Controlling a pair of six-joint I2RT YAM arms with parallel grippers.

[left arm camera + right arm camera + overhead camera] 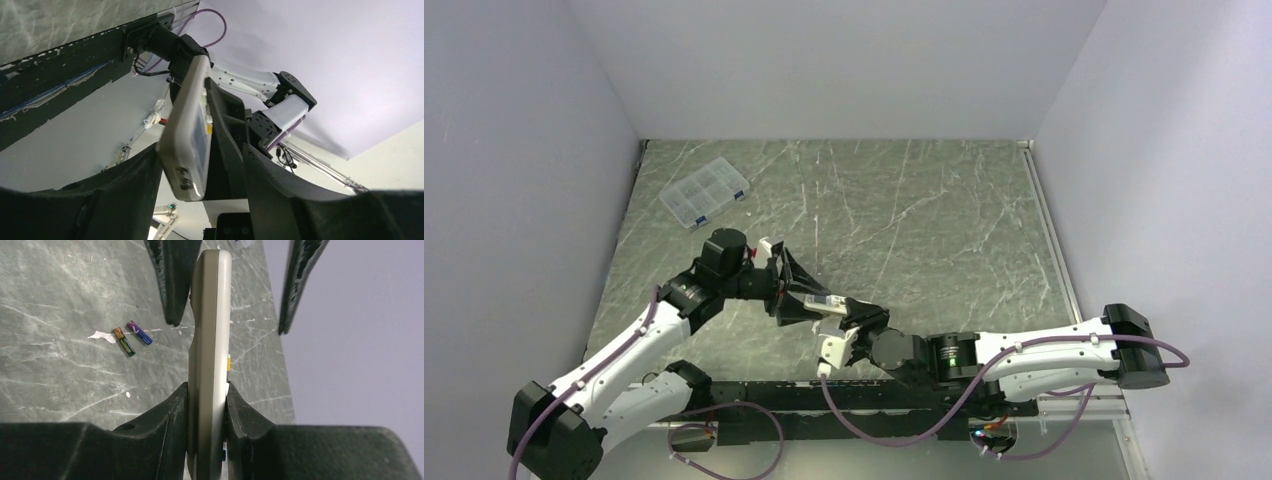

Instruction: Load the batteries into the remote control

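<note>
Robotics lab cell, plain white walls point(844, 70), grey marbled table point(944, 220), 2 cabled arms point(614, 360) on a black rail point(764, 392)

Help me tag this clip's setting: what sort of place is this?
Likely a robotics lab test cell: plain white walls box in a marble-patterned table, two robot arms sit on a rail at its near edge, and a clear compartment box lies at the far left.

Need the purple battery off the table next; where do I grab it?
Come from straight above the purple battery and pinch across its round sides: it lies flat on the table. Favour the end splayed away from the other battery, for finger room.
</note>
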